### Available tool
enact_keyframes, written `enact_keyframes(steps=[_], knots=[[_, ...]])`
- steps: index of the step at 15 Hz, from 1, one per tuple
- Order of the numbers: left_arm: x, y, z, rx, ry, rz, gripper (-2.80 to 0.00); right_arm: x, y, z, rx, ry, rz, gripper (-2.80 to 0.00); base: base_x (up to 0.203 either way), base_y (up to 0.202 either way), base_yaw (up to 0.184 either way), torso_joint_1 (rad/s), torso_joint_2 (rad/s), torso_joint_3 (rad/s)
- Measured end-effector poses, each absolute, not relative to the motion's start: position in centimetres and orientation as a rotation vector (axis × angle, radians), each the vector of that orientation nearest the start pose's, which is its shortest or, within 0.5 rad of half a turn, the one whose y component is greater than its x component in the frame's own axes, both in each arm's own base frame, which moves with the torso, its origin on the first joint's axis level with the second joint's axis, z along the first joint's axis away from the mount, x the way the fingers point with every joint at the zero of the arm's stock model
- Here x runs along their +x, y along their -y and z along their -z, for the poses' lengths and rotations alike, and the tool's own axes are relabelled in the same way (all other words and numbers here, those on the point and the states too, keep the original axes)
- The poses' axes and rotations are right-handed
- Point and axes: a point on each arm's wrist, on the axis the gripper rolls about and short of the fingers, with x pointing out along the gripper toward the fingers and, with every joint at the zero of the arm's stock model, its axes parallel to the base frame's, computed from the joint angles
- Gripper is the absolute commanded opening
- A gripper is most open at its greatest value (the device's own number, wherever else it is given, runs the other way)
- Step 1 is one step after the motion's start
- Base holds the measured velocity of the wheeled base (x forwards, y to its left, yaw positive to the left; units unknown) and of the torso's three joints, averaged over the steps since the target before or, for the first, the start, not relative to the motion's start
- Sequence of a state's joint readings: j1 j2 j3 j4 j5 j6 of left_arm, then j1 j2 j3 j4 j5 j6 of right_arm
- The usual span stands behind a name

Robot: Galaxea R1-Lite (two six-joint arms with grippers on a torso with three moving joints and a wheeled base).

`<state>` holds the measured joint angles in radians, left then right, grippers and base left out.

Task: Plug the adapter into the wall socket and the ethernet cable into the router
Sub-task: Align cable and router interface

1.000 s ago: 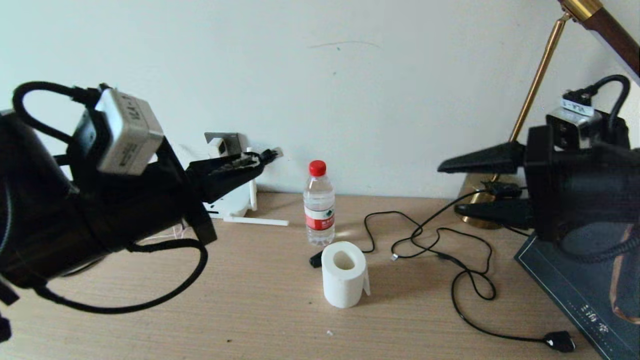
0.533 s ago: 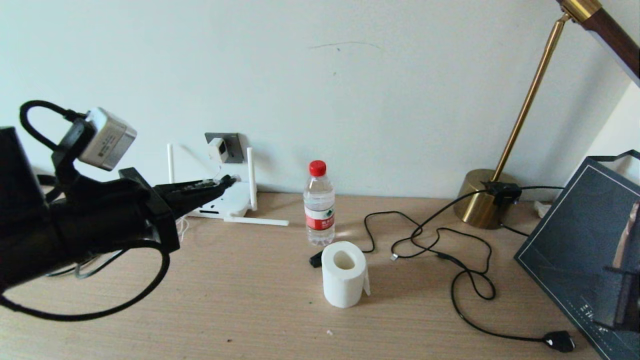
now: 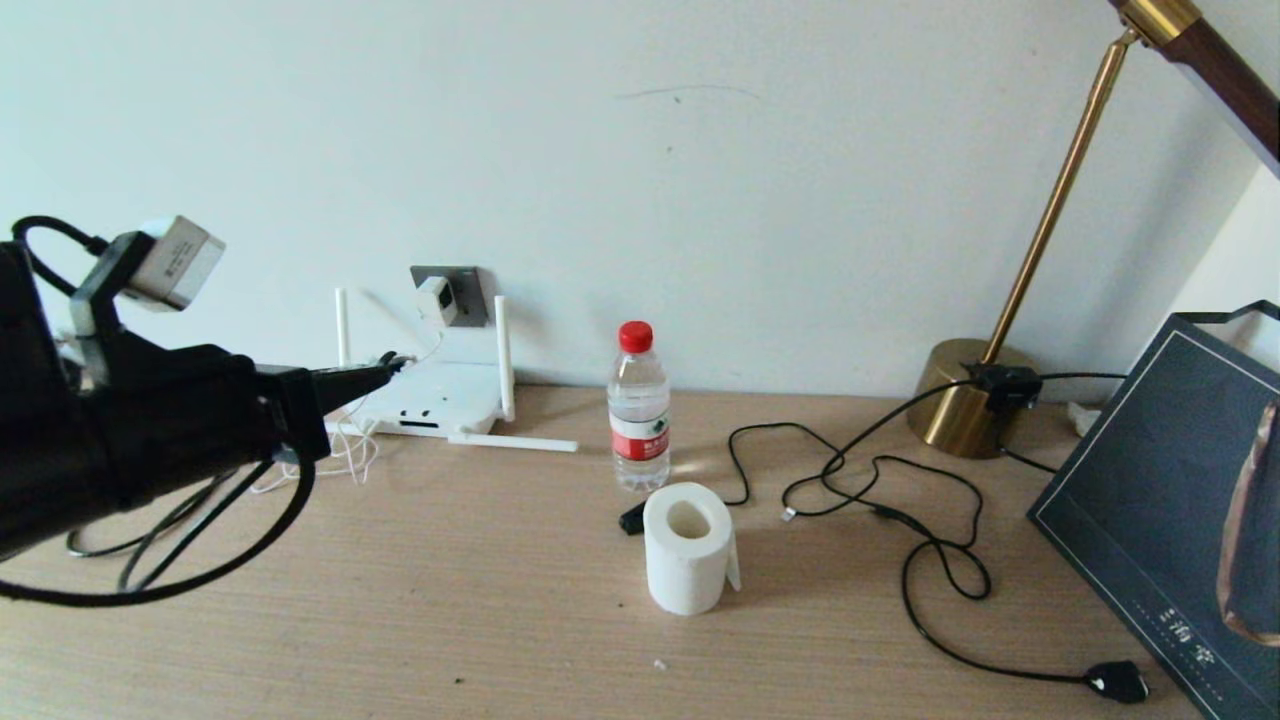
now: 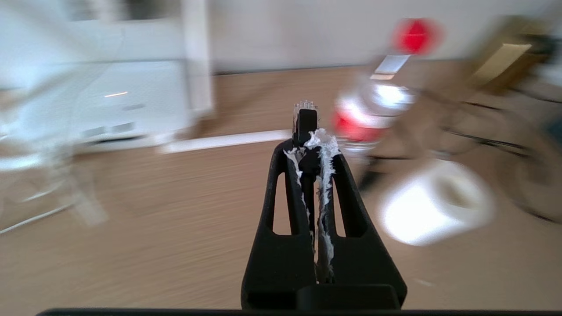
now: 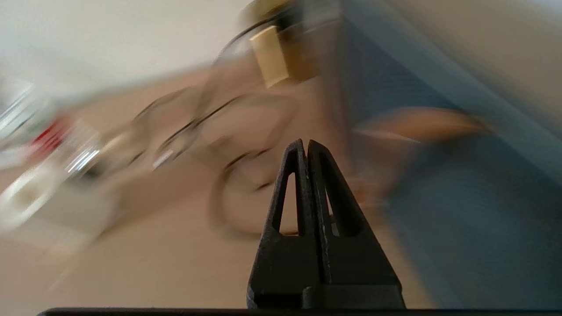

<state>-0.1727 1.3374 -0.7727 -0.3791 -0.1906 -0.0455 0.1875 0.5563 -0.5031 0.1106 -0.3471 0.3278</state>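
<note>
My left gripper (image 3: pixel 385 367) hovers at the table's left, shut on the ethernet cable's black plug (image 4: pixel 305 119), whose clear tip sticks out past the fingertips. The tip is in front of the white router (image 3: pixel 440 400), which lies against the wall with two antennas upright and one flat on the table. Above the router, the white adapter (image 3: pixel 436 298) sits on the dark wall socket (image 3: pixel 466 282), and its thin white cord hangs down toward the router. My right gripper (image 5: pixel 306 144) is outside the head view, shut with nothing between its fingers, over the table's right side.
A water bottle (image 3: pixel 638 405) and a toilet-paper roll (image 3: pixel 687 560) stand mid-table. A black lamp cord (image 3: pixel 905 520) loops to the right, ending in a chunky plug (image 3: pixel 1118 682). A brass lamp base (image 3: pixel 975 400) and a dark bag (image 3: pixel 1160 520) fill the right side.
My left gripper has drawn back to the left and lower, away from the wall, still gripping the plug. The right arm has left the head view and its gripper has shut.
</note>
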Motion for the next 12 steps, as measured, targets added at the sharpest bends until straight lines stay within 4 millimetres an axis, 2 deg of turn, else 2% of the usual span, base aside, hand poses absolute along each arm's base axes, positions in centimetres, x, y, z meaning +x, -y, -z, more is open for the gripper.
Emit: enact_keyframes(steps=[2,5,9,12], knots=[[21.6,3.5,-23.4,-0.029,-0.224,0.269,-2.80,0.7,0.7,-19.3,0.201,-0.097,0.253,-2.80,0.000,0.000,0.000,0.000,0.00,0.000],[21.7,2.9,-22.1,-0.025,-0.270,0.216,-2.80,-0.6,0.7,-15.7,0.035,-0.108,0.248,-2.80,0.000,0.000,0.000,0.000,0.00,0.000],[22.3,2.7,-20.6,-0.025,-0.320,0.144,-2.80,-0.9,0.5,-13.6,-0.019,-0.111,0.153,-2.80,0.000,0.000,0.000,0.000,0.00,0.000],[22.3,2.8,-19.5,-0.021,-0.338,0.147,-2.80,-0.5,0.3,-10.8,-0.029,-0.197,0.076,-2.80,0.000,0.000,0.000,0.000,0.00,0.000]])
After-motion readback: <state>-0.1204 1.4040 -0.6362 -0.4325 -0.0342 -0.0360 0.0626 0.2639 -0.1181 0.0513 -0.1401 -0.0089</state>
